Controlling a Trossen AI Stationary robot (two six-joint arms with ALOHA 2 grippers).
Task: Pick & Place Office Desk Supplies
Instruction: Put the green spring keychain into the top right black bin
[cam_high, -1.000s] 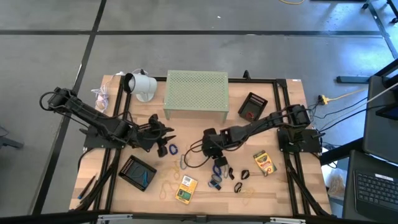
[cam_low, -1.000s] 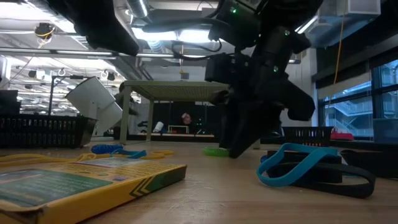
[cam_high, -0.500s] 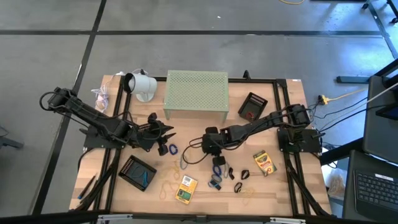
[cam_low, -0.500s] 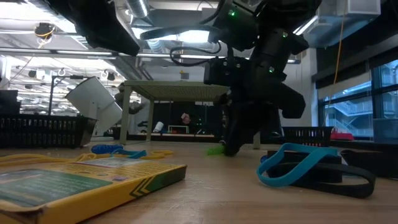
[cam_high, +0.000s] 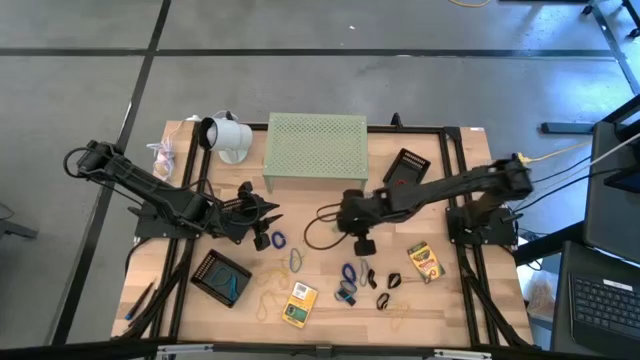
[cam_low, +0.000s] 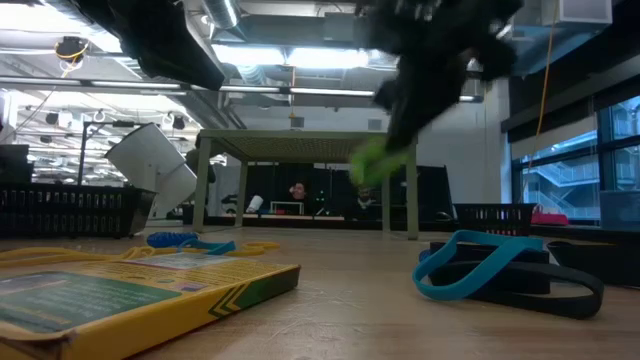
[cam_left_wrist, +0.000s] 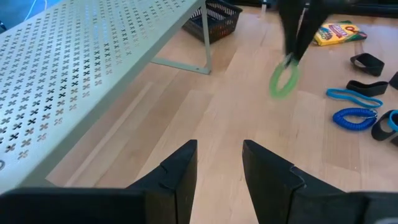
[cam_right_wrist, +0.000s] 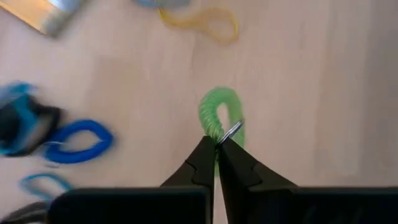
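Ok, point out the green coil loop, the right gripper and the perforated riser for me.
green coil loop (cam_right_wrist: 219, 115): right wrist view, on its upper curve.
right gripper (cam_right_wrist: 217, 151): right wrist view, between its closed fingertips, pinching the loop.
perforated riser (cam_high: 315, 140): high view, middle of its top panel.

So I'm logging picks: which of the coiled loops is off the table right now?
The green coiled loop: it hangs pinched in the right gripper above the wood, in front of the riser. The blue coiled loop lies flat on the table.
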